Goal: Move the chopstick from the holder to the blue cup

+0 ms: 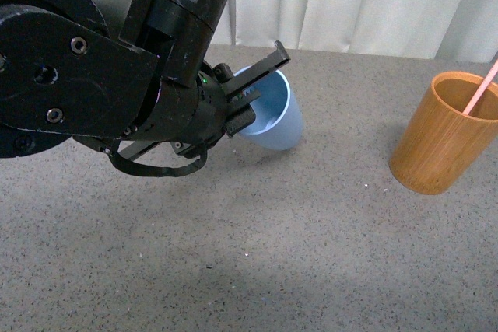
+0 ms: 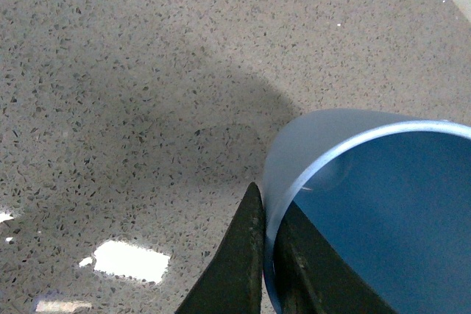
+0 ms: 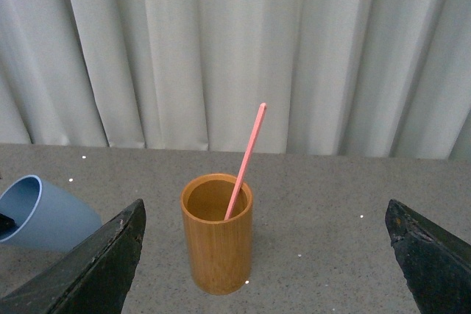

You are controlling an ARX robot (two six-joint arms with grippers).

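Our left gripper [image 1: 263, 77] looms nearest, its fingers [image 2: 239, 262] pinching the rim of the blue cup [image 1: 278, 124], one inside the wall and one outside. The cup is tilted, with its mouth towards that arm. Well apart to the right on the speckled table [image 1: 257, 254], the holder [image 1: 440, 141] stands upright with the chopstick [image 1: 482, 87] leaning inside it. Our right gripper [image 3: 265, 209] is spread wide and grips nothing.

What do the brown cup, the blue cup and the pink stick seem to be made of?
The holder: wood or bamboo by its look, matte orange-brown with fine vertical grain. The blue cup: probably plastic, smooth, even light blue, thin paler rim. The chopstick: smooth plain pink-red, perhaps plastic or painted wood; I cannot tell.
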